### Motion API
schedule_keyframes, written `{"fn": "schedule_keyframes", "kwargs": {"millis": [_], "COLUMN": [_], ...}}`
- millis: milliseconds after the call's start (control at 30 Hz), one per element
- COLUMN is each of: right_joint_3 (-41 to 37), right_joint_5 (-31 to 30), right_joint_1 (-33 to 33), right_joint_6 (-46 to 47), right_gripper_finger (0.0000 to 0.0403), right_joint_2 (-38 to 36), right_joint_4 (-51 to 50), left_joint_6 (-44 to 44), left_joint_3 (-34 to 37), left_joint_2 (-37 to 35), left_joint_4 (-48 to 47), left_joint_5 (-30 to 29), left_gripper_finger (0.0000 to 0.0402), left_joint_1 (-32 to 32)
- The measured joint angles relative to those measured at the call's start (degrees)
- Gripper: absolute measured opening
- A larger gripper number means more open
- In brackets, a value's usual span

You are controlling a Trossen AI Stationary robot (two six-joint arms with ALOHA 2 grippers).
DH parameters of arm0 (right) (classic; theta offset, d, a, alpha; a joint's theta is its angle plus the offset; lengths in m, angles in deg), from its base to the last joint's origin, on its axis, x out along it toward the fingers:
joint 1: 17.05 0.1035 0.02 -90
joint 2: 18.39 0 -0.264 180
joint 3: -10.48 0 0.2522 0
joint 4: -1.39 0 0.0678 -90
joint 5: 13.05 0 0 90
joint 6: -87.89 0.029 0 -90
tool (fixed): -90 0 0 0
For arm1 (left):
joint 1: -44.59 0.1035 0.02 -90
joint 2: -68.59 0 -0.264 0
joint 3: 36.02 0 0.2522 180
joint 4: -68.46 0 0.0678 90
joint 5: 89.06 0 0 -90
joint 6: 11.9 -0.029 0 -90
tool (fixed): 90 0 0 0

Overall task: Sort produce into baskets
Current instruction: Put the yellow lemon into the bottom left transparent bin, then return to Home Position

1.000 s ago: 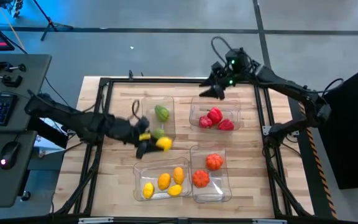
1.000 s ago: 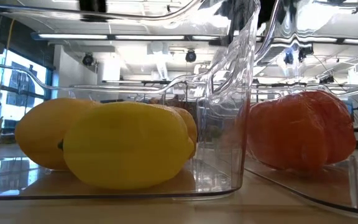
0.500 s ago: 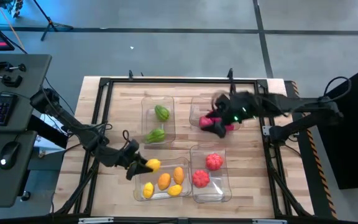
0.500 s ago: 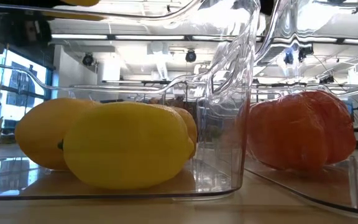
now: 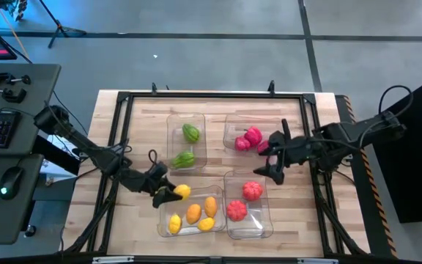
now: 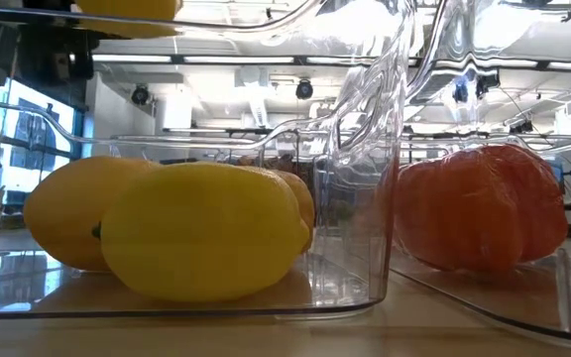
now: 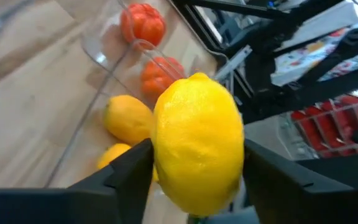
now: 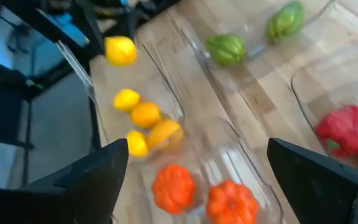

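Observation:
My left gripper [image 5: 173, 193] is shut on a yellow lemon [image 7: 197, 143], just above the far left corner of the clear basket [image 5: 163, 224] that holds four yellow and orange pieces [image 5: 193, 213]. In the low view the lemon [image 6: 127, 10] hangs above that basket's rim. My right gripper [image 5: 264, 160] stands open with nothing between its fingers. It hovers at the right end of the basket with red pieces [image 5: 253, 138], above the gap to the basket with two orange-red pieces [image 5: 244, 200]. My left gripper pinches the lemon by its two long sides [image 7: 163, 155] between its two fingers. The fingers come from the table's left, slanting a little downward. The lemon is lifted clear, over the yellow basket's far edge.
A fourth clear basket [image 5: 173, 121] at the far left holds two green pieces [image 5: 187, 145]. A black metal frame [image 5: 196, 95] runs round the wooden table. A desk with keyboard and mouse [image 5: 6, 132] stands left of the table.
My left gripper has carried the lemon from over the green basket toward the table's near edge and downward, to the yellow basket's far corner. My right gripper has swung from the far edge toward the near side, past the red basket, staying open.

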Motion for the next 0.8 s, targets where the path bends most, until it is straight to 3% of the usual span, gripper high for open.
{"fn": "schedule_keyframes", "kwargs": {"millis": [267,500,700,800], "right_joint_3": [0.0,0.0,0.0,0.0], "right_joint_5": [-6.7,-12.8,-19.7,-20.0], "right_joint_1": [5.1,7.5,9.5,10.1], "right_joint_6": [3.6,4.9,6.4,3.6], "right_gripper_finger": [0.0376,0.0376,0.0376,0.0376], "right_joint_2": [-0.6,-5.6,-12.5,-15.5], "right_joint_4": [-8.4,-9.1,-11.6,-13.8], "left_joint_6": [1.4,-7.9,-23.1,-33.2], "left_joint_3": [-3.5,-14.0,-27.0,-33.0], "left_joint_2": [1.7,9.0,8.6,5.4], "left_joint_4": [3.0,2.0,-15.5,-25.3], "left_joint_5": [4.0,2.4,2.1,-3.8], "left_gripper_finger": [0.0331,0.0352,0.0351,0.0351], "left_joint_1": [0.7,1.0,5.4,7.8]}}
